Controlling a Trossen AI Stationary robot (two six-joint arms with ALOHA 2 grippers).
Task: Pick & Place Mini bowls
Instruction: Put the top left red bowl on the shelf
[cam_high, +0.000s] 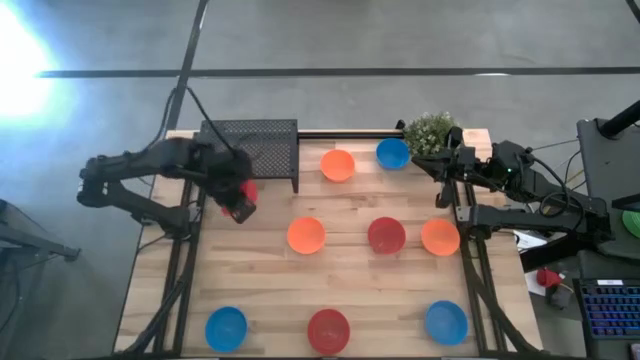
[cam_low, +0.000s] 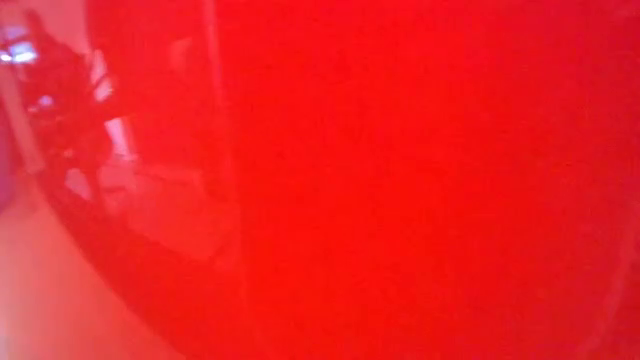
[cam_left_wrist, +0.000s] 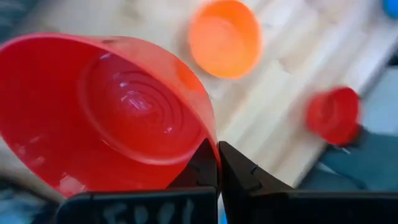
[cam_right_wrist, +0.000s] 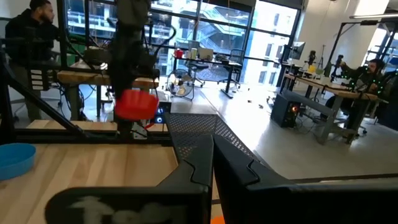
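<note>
Grey concrete floor surrounds the wooden table (cam_high: 270, 280), and in the right wrist view an open office shows beyond it, with desks, big windows and people seated at either side. At the back of the table a black mesh basket (cam_high: 262, 150) stands near the left corner, and a small green potted plant (cam_high: 429, 130) stands toward the right corner.

Just in front of that basket hangs the left end effector (cam_high: 238, 205), its fingers (cam_left_wrist: 233, 174) pinched tight on the rim of a red mini bowl (cam_left_wrist: 106, 112) — held clear of the table and tilted, so the ribbed inside faces the wrist camera. From the right wrist view the same bowl shows as a red shape in the air beside the basket's edge.

Other mini bowls lie spread over the boards, all apart from one another:
- an orange bowl (cam_high: 337, 165) and a blue bowl (cam_high: 392, 153) at the back, the blue one just beside the plant;
- an orange one (cam_high: 306, 235), a red one (cam_high: 386, 235) and another orange one (cam_high: 440, 237) across the middle;
- blue (cam_high: 226, 328), red (cam_high: 328, 330) and blue (cam_high: 446, 322) along the front edge.

That front red bowl sits right against the low camera — its view is filled with red.

Over the right rear edge, next to the plant, waits the right end effector (cam_high: 440, 165), fingers closed on nothing.
</note>
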